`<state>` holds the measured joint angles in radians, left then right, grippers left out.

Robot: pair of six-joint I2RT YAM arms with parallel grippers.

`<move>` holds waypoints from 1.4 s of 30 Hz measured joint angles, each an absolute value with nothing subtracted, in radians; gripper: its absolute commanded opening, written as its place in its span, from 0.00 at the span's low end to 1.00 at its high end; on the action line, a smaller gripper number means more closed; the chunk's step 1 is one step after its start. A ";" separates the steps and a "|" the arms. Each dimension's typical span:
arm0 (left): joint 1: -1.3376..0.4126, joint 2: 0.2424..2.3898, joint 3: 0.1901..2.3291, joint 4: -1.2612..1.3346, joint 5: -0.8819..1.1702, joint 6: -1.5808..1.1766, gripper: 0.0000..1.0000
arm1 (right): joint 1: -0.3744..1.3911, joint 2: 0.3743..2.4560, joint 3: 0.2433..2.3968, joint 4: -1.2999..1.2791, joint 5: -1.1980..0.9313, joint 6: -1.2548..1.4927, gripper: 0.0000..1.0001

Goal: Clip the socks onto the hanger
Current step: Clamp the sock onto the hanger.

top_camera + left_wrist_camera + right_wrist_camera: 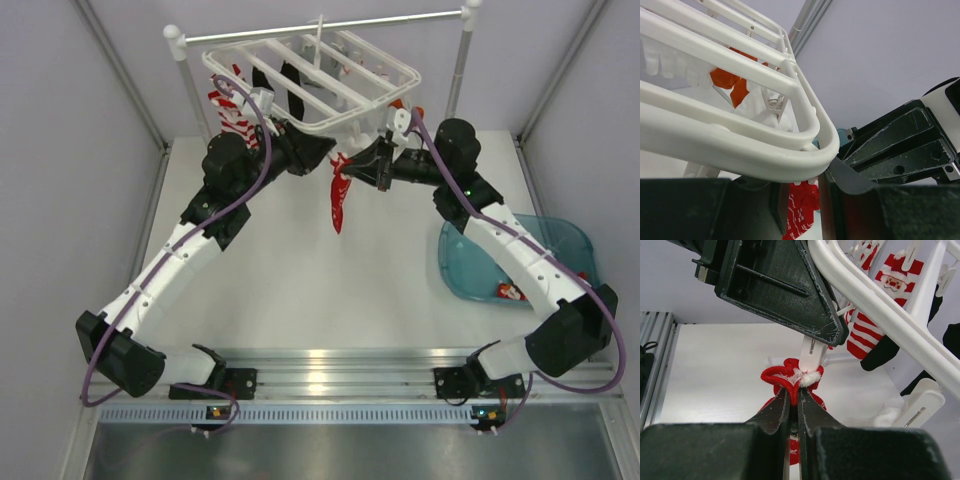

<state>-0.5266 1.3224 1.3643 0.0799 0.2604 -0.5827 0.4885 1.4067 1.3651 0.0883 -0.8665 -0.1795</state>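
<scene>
Teal tray (565, 240) at the table's (280, 280) right edge holds a red-and-white item (510, 291), too small for me to name. Toward the far edge, my right gripper (794, 390) is pinched tight on the cuff of a red sock (782, 377) dangling below the hanger's (765, 162) near edge.

Only the right wrist view shows the cuff touching a white clip (812, 352).

Left gripper (799, 192) sits under the hanger's corner. I cannot tell what it is grasping.

Beyond, Santa-striped socks (867, 337) and dark socks (880, 352) hang clipped.
</scene>
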 measured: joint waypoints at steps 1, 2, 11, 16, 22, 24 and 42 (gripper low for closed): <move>-0.525 1.322 1.364 0.081 0.263 -0.586 0.00 | 0.488 1.407 1.363 0.093 -0.867 -0.179 0.00; -0.525 1.322 1.363 0.083 0.266 -0.590 0.00 | 0.488 1.407 1.361 0.097 -0.867 -0.178 0.00; -0.518 1.322 1.359 0.099 0.277 -0.630 0.00 | 0.488 1.407 1.361 0.128 -0.866 -0.178 0.00; -0.517 1.322 1.358 0.105 0.281 -0.640 0.00 | 0.488 1.407 1.361 0.137 -0.866 -0.178 0.00; -0.516 1.322 1.358 0.107 0.283 -0.658 0.00 | 0.489 1.408 1.361 0.142 -0.866 -0.183 0.00; -0.515 1.322 1.358 0.107 0.284 -0.661 0.00 | 0.489 1.408 1.361 0.143 -0.866 -0.183 0.00; -0.514 1.322 1.358 0.082 0.275 -0.633 0.50 | 0.489 1.409 1.361 0.157 -0.861 -0.166 0.00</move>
